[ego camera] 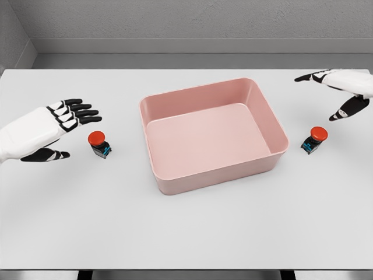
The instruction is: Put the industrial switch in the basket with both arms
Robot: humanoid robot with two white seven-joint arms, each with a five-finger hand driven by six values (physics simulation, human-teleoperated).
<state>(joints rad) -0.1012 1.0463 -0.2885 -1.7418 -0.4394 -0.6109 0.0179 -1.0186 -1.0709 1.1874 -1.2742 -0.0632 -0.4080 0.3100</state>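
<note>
Two industrial switches with red mushroom buttons on black and blue bodies stand on the white table. One switch [99,144] is left of the pink basket [175,100]; the other switch [314,139] is right of it. The basket holds nothing. My left hand [67,125] hovers just left of the left switch, fingers spread, thumb low, not touching it. Above and to the right of the right switch, my right hand [335,93] is open and apart from it.
The white table [186,233] runs to a front edge near the bottom of the view. A grey wall rises behind its far edge.
</note>
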